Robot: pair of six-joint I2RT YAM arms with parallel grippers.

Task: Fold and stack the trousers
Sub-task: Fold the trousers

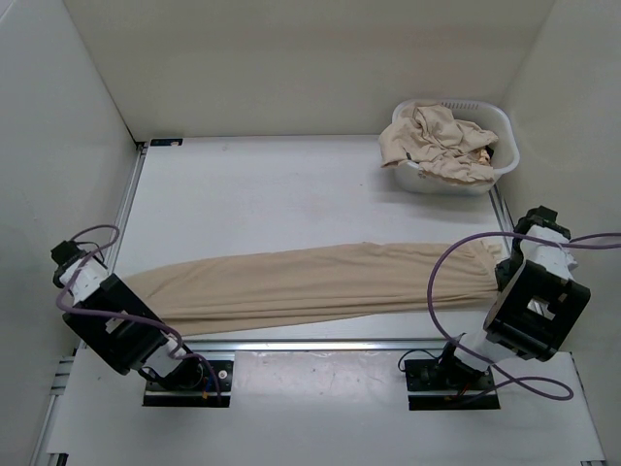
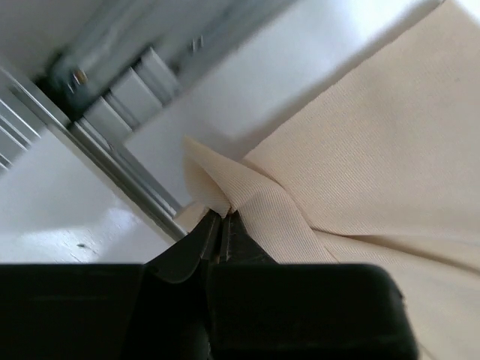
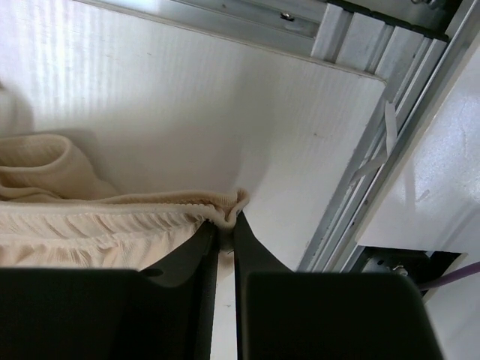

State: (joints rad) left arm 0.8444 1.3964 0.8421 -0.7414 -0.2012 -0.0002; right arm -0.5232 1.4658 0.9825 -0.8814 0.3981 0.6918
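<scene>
Trousers (image 1: 310, 282) pinched at ends, left fingers (image 2: 191, 255), right fingers (image 3: 255, 259)

Table (image 1: 272, 194) beyond the trousers (image 1: 310, 283) lies open — basket (image 1: 456, 184) blocks the far-right corner.

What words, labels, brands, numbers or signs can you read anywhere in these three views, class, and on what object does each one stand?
None can be read in any view.
The trousers are plain tan, the white laundry basket shows no print, and the left gripper and right gripper, both shut on the trousers, carry no visible marking.
</scene>
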